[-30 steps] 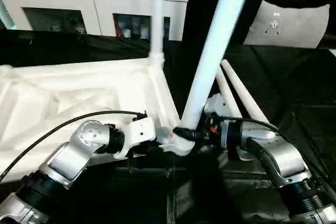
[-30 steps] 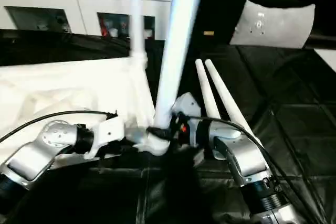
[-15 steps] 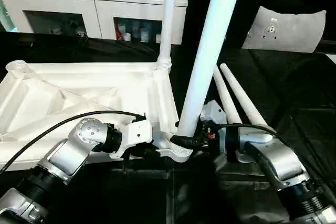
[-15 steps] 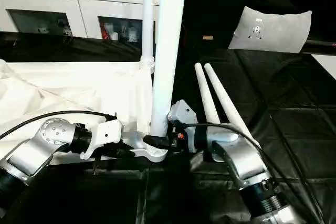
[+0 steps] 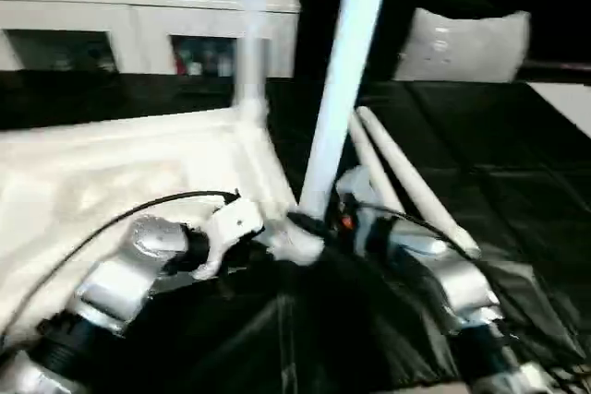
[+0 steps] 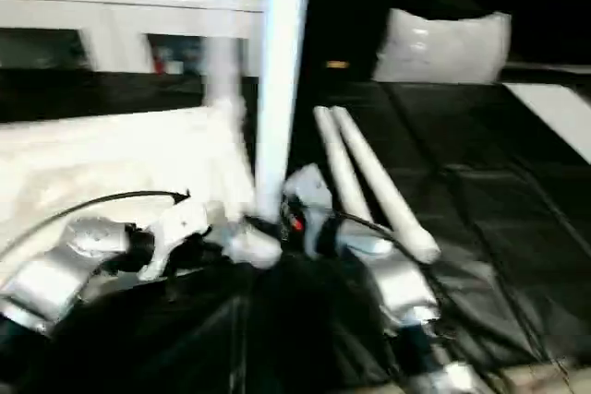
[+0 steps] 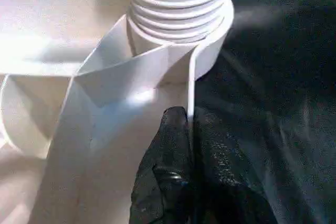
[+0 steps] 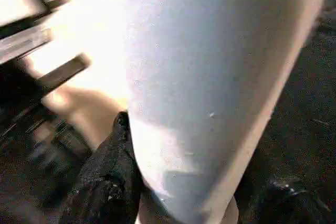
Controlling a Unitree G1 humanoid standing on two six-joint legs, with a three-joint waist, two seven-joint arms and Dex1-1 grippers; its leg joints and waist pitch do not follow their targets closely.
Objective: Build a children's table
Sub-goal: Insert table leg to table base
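Observation:
The children's table top [image 5: 111, 173] lies upside down on the left, white with a ribbed underside. One leg [image 5: 249, 34] stands in its far corner socket. A second leg [image 5: 340, 99] rises from the near corner socket [image 5: 295, 244], and my right gripper [image 5: 312, 224] is shut on that leg's base, with the leg [image 8: 210, 77] between its black fingers [image 8: 107, 182]. My left gripper [image 7: 190, 124] is shut on the top's thin rim [image 7: 191, 82] just beside the ribbed socket [image 7: 178, 3]. Two loose legs [image 5: 406, 182] lie side by side on the black ground at the right.
A white cabinet with shelves [image 5: 138, 16] runs along the back. A white board [image 5: 462, 43] leans at the back right. Black sheeting [image 5: 517, 209] covers the ground, and a pale surface [image 5: 568, 103] shows at the right edge.
The whole picture has shifted and tilted with the camera. Both grippers keep their holds at the near corner, and the held leg still stands in its socket.

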